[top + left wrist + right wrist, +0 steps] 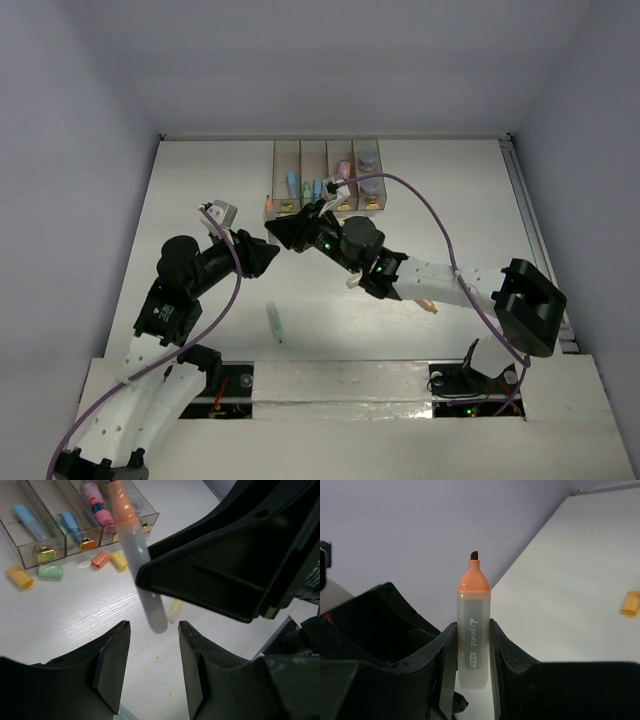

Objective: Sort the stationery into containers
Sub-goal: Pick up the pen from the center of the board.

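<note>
Right gripper clamps an uncapped orange highlighter by its clear barrel, with the chisel tip pointing away from the jaws. The barrel reads "d-point" above a small label too fine to read. Left gripper stands partly open at the highlighter's blunt end, holding nothing. Both are above the table, near the four bins, where loose caps lie.

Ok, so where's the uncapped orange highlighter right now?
The orange highlighter is clamped between the right gripper's fingers, mid-table just in front of the bins in the top view. Its grey tail points at the open left gripper.
</note>
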`<state>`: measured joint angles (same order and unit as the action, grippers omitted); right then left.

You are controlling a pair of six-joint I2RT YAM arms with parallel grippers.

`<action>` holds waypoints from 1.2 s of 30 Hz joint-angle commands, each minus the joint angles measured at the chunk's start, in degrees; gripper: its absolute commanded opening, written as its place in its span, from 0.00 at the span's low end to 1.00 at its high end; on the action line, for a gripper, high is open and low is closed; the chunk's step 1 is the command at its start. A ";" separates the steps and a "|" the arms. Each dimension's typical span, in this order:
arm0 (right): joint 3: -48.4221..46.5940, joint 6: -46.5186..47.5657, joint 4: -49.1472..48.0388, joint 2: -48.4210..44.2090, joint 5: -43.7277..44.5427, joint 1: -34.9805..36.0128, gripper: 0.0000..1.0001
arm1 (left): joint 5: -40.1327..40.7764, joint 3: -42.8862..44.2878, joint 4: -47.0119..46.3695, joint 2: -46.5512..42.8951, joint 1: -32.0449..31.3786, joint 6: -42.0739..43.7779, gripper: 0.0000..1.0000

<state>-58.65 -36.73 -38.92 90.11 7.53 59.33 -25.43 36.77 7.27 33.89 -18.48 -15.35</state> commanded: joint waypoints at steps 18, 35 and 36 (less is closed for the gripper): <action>-1.47 -4.22 -3.00 -0.63 -1.64 3.34 0.08 | 1.08 1.19 -3.49 -0.75 -0.24 0.24 0.40; 1.87 -2.04 -0.30 -3.26 -1.65 4.92 0.15 | 3.28 1.72 -1.99 -2.78 -0.24 1.38 0.00; 1.61 -1.33 1.46 -4.66 -1.03 4.92 0.21 | 3.28 1.63 -1.99 -3.21 -0.24 1.47 0.00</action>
<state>-57.67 -40.47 -38.76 89.84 6.74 62.35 -23.66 36.77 8.62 31.66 -18.79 -15.05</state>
